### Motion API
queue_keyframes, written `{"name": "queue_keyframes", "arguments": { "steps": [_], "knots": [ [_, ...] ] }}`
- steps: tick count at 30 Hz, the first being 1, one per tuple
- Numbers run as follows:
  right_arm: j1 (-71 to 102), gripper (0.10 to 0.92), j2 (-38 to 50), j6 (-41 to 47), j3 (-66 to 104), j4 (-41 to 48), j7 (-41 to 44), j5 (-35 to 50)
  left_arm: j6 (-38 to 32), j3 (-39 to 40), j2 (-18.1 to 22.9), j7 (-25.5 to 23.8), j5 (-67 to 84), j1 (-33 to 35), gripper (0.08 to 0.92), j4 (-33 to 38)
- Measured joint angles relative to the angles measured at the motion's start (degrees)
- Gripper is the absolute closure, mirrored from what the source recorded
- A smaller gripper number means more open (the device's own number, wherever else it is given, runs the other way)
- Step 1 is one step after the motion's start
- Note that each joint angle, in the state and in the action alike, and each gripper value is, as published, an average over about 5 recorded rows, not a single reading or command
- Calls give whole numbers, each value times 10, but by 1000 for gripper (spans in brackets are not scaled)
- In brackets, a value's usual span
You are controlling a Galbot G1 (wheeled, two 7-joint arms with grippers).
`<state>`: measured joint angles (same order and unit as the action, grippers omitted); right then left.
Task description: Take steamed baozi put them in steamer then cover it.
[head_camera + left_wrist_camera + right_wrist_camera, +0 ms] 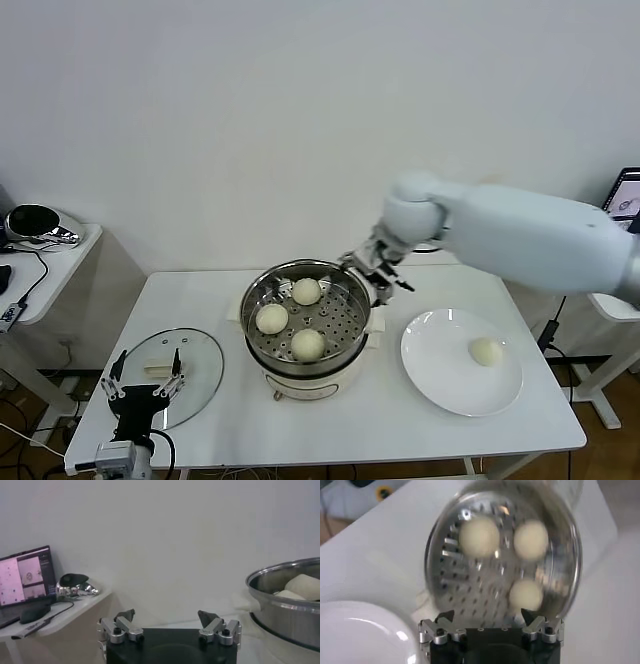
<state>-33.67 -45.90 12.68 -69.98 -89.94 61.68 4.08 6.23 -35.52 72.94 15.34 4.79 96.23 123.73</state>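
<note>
The steamer (247, 312) stands mid-table with three steamed baozi (306, 291) on its perforated tray. A fourth baozi (485, 351) lies on the white plate (440, 390) to the right. My right gripper (376, 268) hovers open and empty over the steamer's back right rim. In the right wrist view the gripper (487, 616) looks down on the tray (485, 587) and its buns (479, 536). The cover (203, 362) lies flat at the table's left. My left gripper (147, 373) stands open above the cover's handle side, its fingers (125, 616) holding nothing.
A side table (40, 262) with a shiny object stands at the far left. The left wrist view shows a laptop (25, 575) on it. More equipment sits off the table's right edge. The steamer wall (285, 612) is to the left gripper's side.
</note>
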Motion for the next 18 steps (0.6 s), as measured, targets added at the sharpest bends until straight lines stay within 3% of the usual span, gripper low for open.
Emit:
{"name": "queue_keyframes", "arguments": {
  "steps": [9,18],
  "knots": [
    [99,203,121,16,79,12,22,-55,0,1,-6,-1,0,0,177,-4],
    [252,203,160,-25,210,71,37,-120,0,0,-4,-1,-5,5,177,-4]
  ]
}}
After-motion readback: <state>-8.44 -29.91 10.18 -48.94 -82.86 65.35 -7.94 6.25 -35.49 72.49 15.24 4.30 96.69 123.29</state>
